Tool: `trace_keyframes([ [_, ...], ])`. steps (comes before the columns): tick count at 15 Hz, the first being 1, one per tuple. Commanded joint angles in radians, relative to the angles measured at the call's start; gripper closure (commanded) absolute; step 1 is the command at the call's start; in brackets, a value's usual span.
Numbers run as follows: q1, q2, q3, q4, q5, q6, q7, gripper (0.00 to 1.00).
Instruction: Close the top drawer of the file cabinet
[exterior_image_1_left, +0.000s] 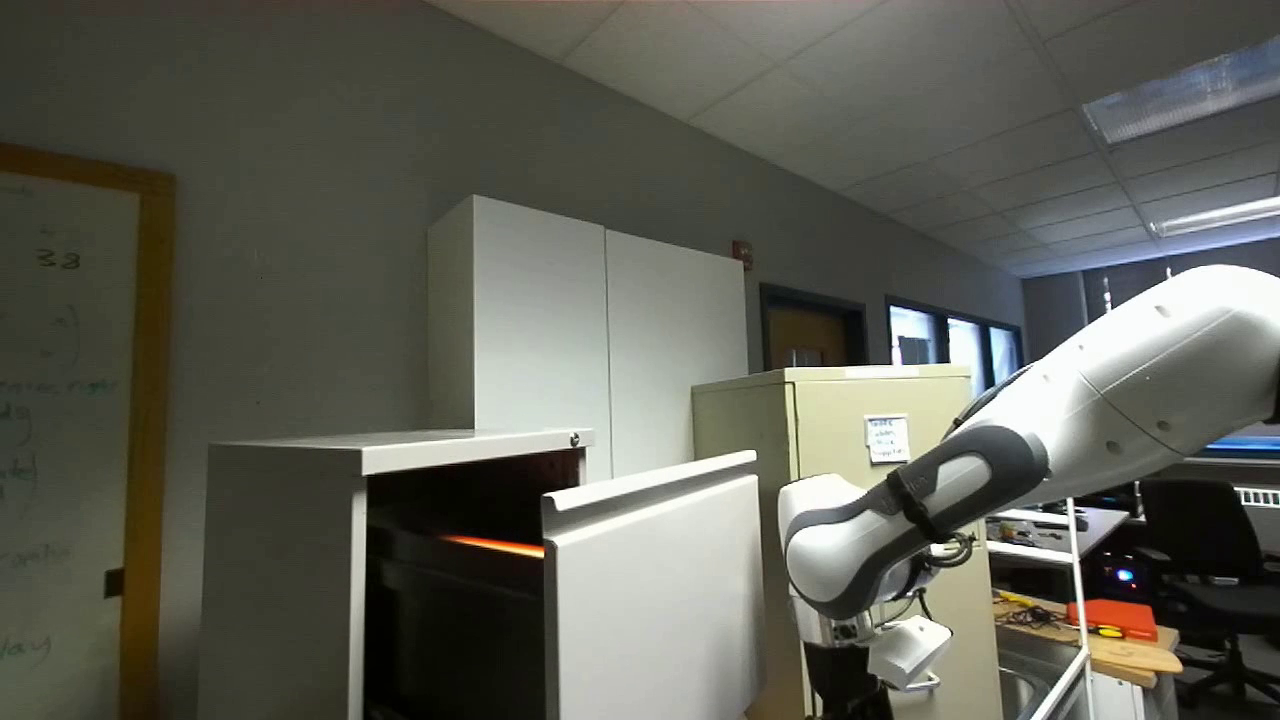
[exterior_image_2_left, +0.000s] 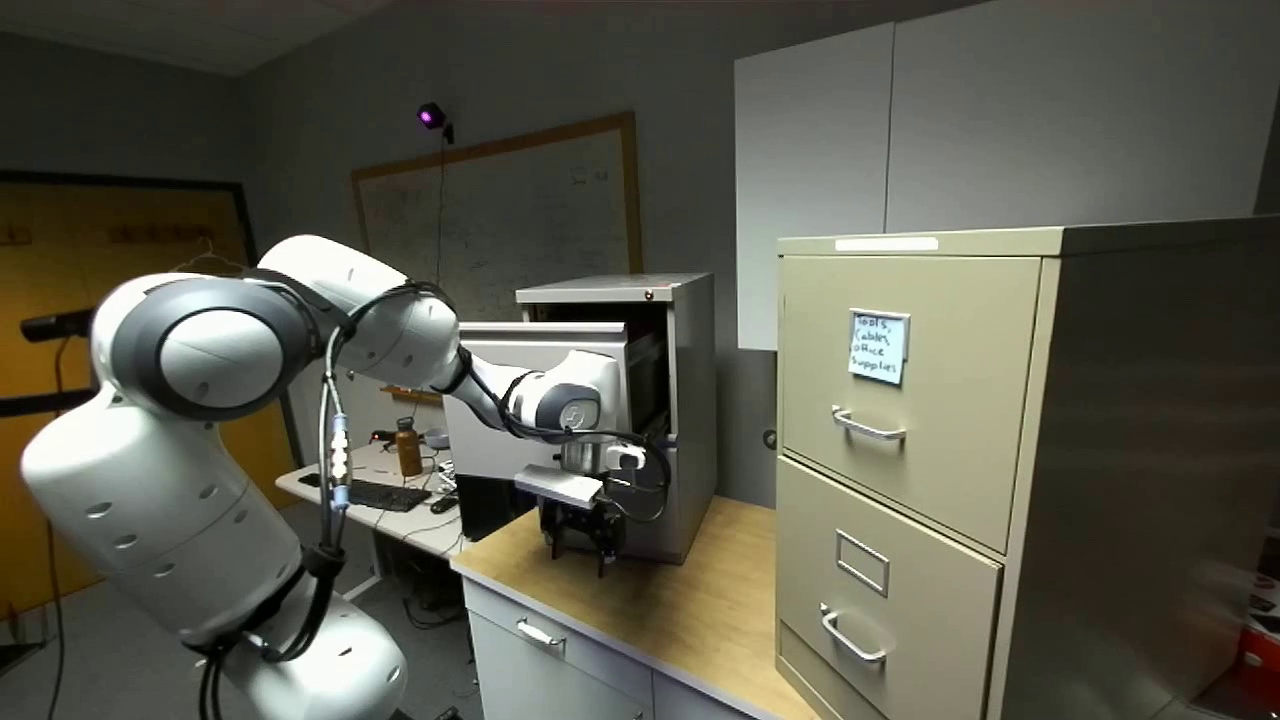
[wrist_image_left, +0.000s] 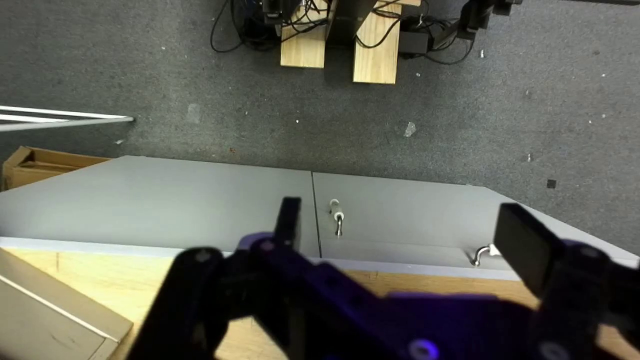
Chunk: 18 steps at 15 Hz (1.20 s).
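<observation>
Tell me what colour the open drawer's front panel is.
Plain white; the drawer's front panel shows best in an exterior view.

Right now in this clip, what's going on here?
A robot arm is at the white cabinet, whose top drawer is pulled out. The gripper is open and holds nothing; it points down in front of the drawer, with a gap between them in an exterior view. So nothing is being handled at this moment; the job is to close the drawer, and that is yet to be done.
</observation>
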Motion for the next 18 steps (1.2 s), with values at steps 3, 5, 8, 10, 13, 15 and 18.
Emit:
trace_keyframes([
  [3,-0.008,-0.042,0.009,-0.016,-0.001,0.031,0.006,0.00],
  [5,-0.011,-0.071,0.014,-0.024,-0.012,0.049,0.013,0.00],
  [8,-0.012,-0.094,0.019,-0.022,-0.019,0.065,0.021,0.00],
  [10,-0.012,-0.110,0.023,-0.023,-0.023,0.069,0.025,0.25],
  [13,-0.011,-0.135,0.029,-0.018,-0.027,0.068,0.032,0.40],
  [15,-0.009,-0.161,0.039,-0.013,-0.037,0.070,0.037,0.55],
  [18,-0.005,-0.218,0.062,-0.002,-0.059,0.083,0.047,0.80],
])
